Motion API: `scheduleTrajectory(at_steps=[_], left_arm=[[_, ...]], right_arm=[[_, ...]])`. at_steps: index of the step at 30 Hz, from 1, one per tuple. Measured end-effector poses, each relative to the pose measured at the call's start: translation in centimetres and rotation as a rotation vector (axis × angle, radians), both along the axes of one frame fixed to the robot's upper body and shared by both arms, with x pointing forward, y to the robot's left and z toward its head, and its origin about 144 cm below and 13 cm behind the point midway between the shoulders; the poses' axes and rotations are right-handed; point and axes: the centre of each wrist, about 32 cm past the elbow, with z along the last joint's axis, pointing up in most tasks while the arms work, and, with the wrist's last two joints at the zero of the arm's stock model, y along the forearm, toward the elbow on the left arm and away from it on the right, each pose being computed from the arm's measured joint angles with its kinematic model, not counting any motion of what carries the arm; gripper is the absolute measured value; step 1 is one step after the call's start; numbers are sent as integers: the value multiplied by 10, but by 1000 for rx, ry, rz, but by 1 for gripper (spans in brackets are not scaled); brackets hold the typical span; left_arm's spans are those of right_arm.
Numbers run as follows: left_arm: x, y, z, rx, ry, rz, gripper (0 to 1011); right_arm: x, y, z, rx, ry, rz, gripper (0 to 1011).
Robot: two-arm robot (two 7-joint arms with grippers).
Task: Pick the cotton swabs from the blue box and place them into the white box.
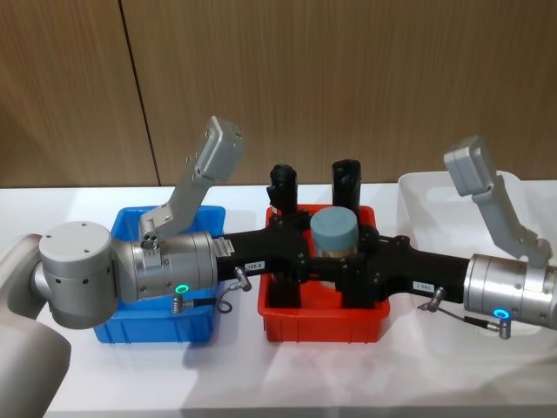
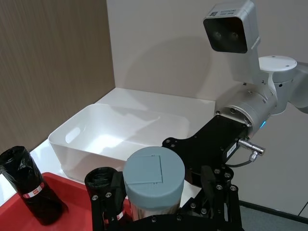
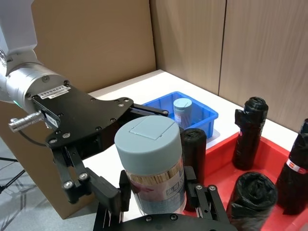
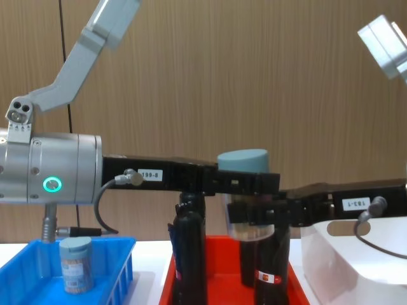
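Between the fingers [image 2: 107,195] of the left gripper [image 2: 156,204]: 1 clear cylindrical plastic cotton swab tub [image 1: 335,228] with a pale grey-blue round lid, upright. The fingers are open around its wall just below the lid. The right gripper [image 3: 159,199] meets it from the opposite side. Its fingers [image 3: 199,195] sit against the tub's body lower down and are closed on it, so only the right gripper has hold now. Judgement: hand-over from left to right, all but done. The tub hangs above the bright red plastic bin [image 1: 322,329], among the tall black rolls [image 3: 250,126] with red-white labels; whether it touches any of them I cannot tell. The left arm reaches in over the bright blue slotted plastic box [image 1: 165,329]; the right arm reaches in over the glossy white plastic box [image 2: 77,150]. Progress: the white box interior, as far as the left wrist view shows it, holds 0 tubs. 1 tub is in transit, roughly midway between the 2 boxes. A 2nd cotton swab tub [image 4: 75,264] stands upright in the blue box. Left to do, as judged: right arm carries the tub across and sets it in the white box, then the same for the tub in the blue box.
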Motion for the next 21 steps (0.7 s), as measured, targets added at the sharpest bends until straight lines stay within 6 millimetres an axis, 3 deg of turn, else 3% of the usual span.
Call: scheduleTrajectory(at_steps=[21], left_arm=[[0, 0, 0, 0, 0, 0, 1004]], right_arm=[[-6, -30, -7, 4, -5, -82, 660]])
